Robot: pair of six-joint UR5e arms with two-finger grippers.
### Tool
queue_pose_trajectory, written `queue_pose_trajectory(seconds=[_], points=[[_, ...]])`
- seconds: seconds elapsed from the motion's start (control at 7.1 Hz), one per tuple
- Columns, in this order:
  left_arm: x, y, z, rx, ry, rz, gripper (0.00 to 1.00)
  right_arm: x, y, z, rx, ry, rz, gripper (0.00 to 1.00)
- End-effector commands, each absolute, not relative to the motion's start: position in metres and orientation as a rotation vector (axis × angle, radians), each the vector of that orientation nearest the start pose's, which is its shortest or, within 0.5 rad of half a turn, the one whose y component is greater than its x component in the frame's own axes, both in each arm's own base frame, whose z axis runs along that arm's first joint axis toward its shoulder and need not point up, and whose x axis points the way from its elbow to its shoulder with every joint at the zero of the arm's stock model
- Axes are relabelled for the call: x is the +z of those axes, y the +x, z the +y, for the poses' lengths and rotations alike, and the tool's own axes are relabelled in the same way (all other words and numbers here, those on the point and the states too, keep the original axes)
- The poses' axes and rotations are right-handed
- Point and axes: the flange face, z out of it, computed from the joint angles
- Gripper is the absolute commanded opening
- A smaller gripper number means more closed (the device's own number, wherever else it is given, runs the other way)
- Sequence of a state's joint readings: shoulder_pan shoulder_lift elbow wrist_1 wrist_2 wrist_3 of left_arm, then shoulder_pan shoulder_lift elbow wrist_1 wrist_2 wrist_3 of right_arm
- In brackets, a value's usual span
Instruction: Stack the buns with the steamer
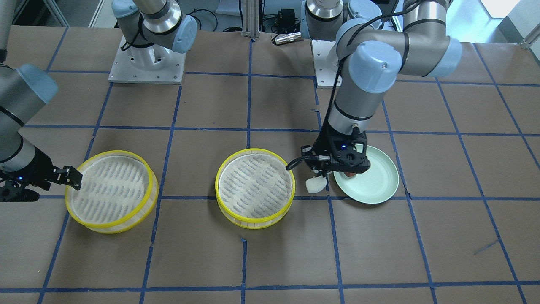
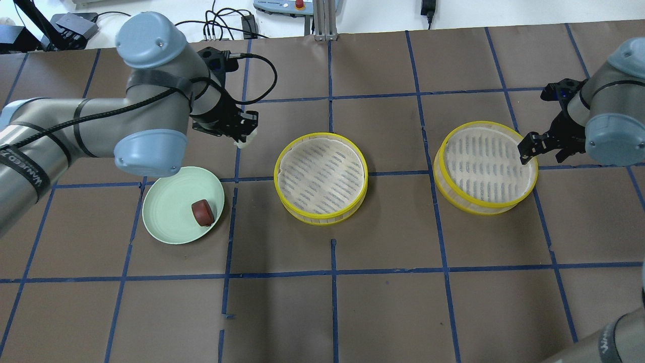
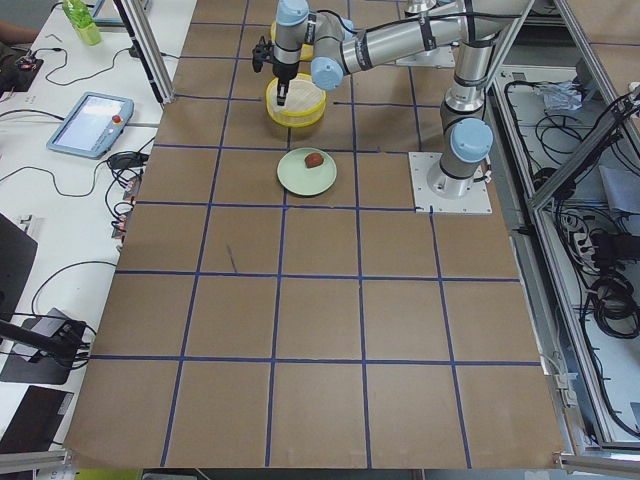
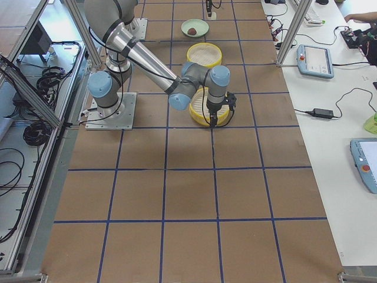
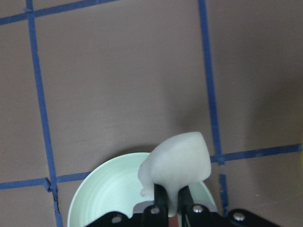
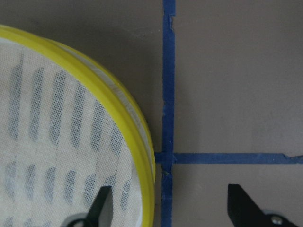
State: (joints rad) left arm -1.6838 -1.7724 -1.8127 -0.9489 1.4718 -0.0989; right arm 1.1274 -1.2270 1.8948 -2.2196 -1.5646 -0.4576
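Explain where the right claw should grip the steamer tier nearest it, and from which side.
Take the steamer tier by its wall under the yellow rim, at the edge nearest the right claw, coming straight down: one finger inside over the mesh, one outside. The tier looks too wide to span, lies flat and open-topped, and the open claw hangs astride that edge.

A robotics lab: blue-taped grid table (image 4: 188, 194), aluminium framing (image 3: 143, 50), teach pendant (image 3: 90, 121), loose cables (image 3: 608, 290).

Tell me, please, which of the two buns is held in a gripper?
The white bun: the left gripper is shut on it, while the reddish-brown bun lies loose on the pale-green plate.
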Motion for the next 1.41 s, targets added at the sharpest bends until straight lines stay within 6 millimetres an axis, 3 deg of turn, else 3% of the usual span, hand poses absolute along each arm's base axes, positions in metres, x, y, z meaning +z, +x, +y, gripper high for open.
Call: queue_pose_trajectory(seconds=[0.0, 0.14, 0.28, 0.56, 0.7, 0.85, 0.99, 1.13, 1.27], points=[[0.288, -0.279, -0.53, -0.256, -0.083, 3.317, 0.07, 0.213, -0.115, -0.554, 0.024, -0.021, 3.12, 0.21], [0.267, -0.292, -0.531, -0.242, -0.117, 3.319, 0.84, 0.213, -0.115, -0.554, 0.024, -0.021, 3.12, 0.1], [0.262, -0.294, -0.532, -0.236, -0.128, 3.318, 1.0, 0.214, -0.115, -0.555, 0.022, -0.021, 3.121, 0.08], [0.262, -0.291, -0.527, -0.236, -0.105, 3.306, 1.0, 0.217, -0.116, -0.555, 0.026, -0.024, 3.123, 0.08], [0.271, -0.276, -0.531, -0.282, -0.018, 3.269, 1.0, 0.229, -0.118, -0.557, 0.022, -0.024, 3.135, 0.07], [0.275, -0.24, -0.542, -0.313, 0.082, 3.199, 1.0, 0.251, -0.12, -0.564, 0.03, -0.017, 3.122, 0.06], [0.272, -0.201, -0.547, -0.296, 0.038, 3.187, 1.0, 0.271, -0.114, -0.574, 0.048, -0.023, 3.11, 0.06], [0.264, -0.163, -0.538, -0.26, 0.092, 3.173, 1.0, 0.28, -0.064, -0.587, 0.014, -0.114, 3.091, 0.06], [0.256, -0.127, -0.519, -0.215, 0.12, 3.164, 1.0, 0.287, 0.001, -0.592, -0.004, -0.135, 3.096, 0.06]])
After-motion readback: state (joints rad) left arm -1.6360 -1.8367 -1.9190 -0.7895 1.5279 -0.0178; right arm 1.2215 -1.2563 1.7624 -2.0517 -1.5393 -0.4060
